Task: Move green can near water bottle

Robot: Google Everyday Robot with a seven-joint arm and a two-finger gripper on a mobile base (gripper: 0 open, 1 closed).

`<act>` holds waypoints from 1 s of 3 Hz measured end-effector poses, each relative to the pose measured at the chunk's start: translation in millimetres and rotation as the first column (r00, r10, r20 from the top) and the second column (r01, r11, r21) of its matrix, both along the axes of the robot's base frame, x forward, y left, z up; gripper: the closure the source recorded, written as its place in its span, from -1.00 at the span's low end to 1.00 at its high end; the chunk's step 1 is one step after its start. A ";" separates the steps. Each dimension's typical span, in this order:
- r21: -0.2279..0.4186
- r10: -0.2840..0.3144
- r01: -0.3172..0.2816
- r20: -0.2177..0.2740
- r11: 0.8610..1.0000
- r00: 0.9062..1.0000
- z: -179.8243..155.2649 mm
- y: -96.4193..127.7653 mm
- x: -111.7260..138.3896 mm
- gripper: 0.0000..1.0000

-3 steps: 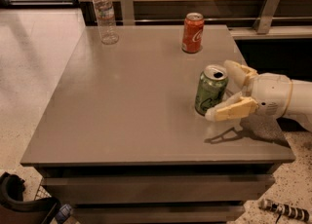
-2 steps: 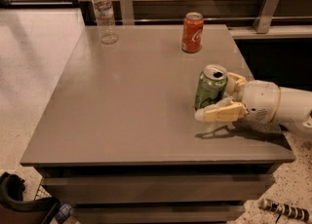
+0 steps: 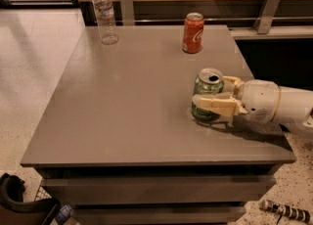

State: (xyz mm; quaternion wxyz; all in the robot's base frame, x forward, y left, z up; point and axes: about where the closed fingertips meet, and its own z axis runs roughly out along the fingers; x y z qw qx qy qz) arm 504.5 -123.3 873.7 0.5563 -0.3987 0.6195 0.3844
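The green can (image 3: 204, 87) stands upright on the right side of the grey table (image 3: 122, 106), its silver top showing. My gripper (image 3: 209, 93) reaches in from the right and is closing on the can: the near finger (image 3: 215, 104) lies across the can's front and the far finger (image 3: 232, 81) sits behind it. The can rests on the table. The water bottle (image 3: 105, 16), clear with a white cap, stands at the table's far left corner, well away from the can.
A red-orange cola can (image 3: 192, 33) stands at the back right of the table, beyond the green can. A wooden wall with metal brackets (image 3: 268, 9) runs behind the table. The table's right edge is just under my arm (image 3: 279, 104).
My gripper has slid left around the green can, and the near finger has swung in across the can's front. The green can has shifted slightly left and toward the front; the bottle and cola can have stayed put.
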 end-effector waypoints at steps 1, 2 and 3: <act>0.000 0.006 -0.006 0.001 1.000 1.000 0.8 3.2 -0.1 0.77; 0.000 0.009 -0.009 0.002 1.000 1.000 1.2 5.1 -0.2 1.00; 0.000 0.037 -0.037 0.007 0.999 0.999 4.8 7.8 9.4 1.00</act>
